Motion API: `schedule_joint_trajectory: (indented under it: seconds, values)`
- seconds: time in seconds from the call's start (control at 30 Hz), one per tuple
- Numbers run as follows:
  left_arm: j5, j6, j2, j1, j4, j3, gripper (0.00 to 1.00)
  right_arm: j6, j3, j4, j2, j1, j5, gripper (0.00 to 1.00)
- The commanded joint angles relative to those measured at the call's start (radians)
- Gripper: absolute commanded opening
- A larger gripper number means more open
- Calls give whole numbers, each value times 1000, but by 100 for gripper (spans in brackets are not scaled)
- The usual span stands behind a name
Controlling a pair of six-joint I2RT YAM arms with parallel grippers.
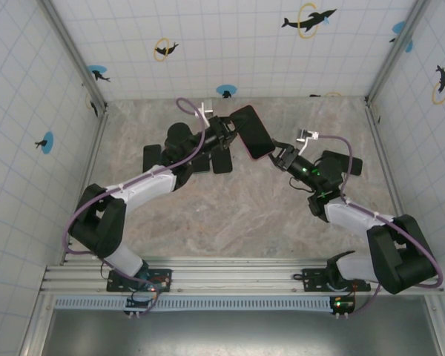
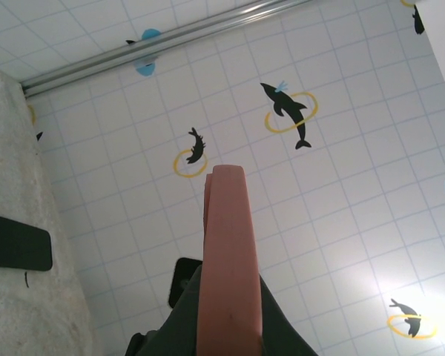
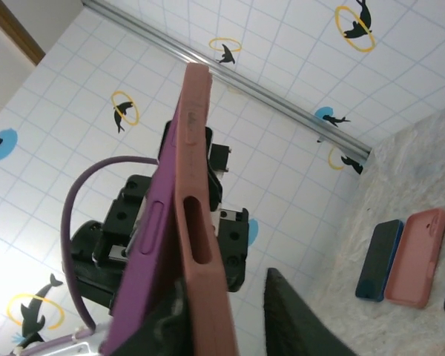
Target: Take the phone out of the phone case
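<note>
Phone in its case, held aloft between the arms.

Top view: left gripper and right gripper meet it at opposite ends. There is open room above the table, with the walls well apart.

Left wrist: jaws pinch the case's edge.

Right wrist: jaws spread about the case, one side clear. They should close on the rim alone, then peel.

Bright even light, soft shadows. Glare on wall, left wrist view; phone case close, blurred.
</note>
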Motion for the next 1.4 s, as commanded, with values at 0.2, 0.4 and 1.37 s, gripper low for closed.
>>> schedule_joint_trajectory:
  seconds: [0.2, 0.4, 1.37]
  values:
    - [-47, -30, 28, 8, 7, -19, 10, 103, 7, 10, -39, -5, 6, 10]
    - [-63, -61, 47, 10, -13, -61, 25, 176, -42, -7, -49, -9, 23, 8]
    - [-418, -230, -111, -236, -149, -201, 70, 61, -4, 36, 78, -33, 290, 7]
